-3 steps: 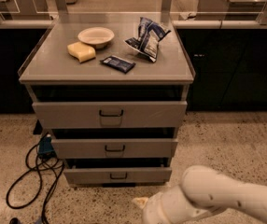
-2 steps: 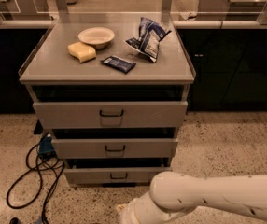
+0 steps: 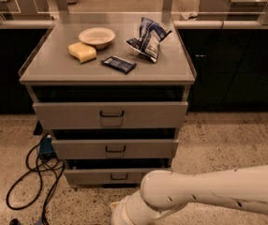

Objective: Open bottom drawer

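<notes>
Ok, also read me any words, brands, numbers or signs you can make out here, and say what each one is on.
No text here can be read.
Crumpled blue and white snack bag on the grey cabinet top: print too blurred to read.
Flat dark blue packet: markings too blurred.
Narrow grey metal bottom drawer: no label seen.
White robot arm: no lettering; its gripper is out of view, below the lower edge.

Single view, high, front-on, tilted down at cabinet; jaws off bottom edge.
</notes>
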Robot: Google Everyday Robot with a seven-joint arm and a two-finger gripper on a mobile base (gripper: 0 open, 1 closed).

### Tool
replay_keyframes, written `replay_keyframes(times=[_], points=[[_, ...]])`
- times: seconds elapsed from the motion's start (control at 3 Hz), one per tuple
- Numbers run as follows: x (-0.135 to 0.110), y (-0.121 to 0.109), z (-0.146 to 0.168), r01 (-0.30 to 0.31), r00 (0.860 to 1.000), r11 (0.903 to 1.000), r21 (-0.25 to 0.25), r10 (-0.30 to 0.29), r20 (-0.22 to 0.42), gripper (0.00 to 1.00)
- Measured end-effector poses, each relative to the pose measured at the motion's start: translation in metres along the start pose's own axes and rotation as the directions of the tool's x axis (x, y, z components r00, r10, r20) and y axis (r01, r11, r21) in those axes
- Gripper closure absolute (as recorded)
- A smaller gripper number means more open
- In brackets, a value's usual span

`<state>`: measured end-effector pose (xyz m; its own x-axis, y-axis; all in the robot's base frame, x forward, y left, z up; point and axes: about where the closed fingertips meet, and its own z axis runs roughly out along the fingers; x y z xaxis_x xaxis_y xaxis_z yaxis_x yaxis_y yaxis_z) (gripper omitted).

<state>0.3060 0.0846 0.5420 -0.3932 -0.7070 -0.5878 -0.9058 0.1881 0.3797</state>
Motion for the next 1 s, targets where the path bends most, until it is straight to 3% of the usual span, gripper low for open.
replay_keyframes(times=[0.33, 0.67, 1.0], points=[[0.012, -0.031, -0.011, -0.023, 0.997, 0.9997, 0.01, 0.022, 0.075, 0.0], [0.054, -0.099, -0.042, -0.082, 0.977, 0.9962, 0.027, 0.075, 0.2, 0.0], [0.074, -0.165, -0.081, -0.123, 0.956, 0.9892, 0.081, 0.096, 0.279, 0.0]])
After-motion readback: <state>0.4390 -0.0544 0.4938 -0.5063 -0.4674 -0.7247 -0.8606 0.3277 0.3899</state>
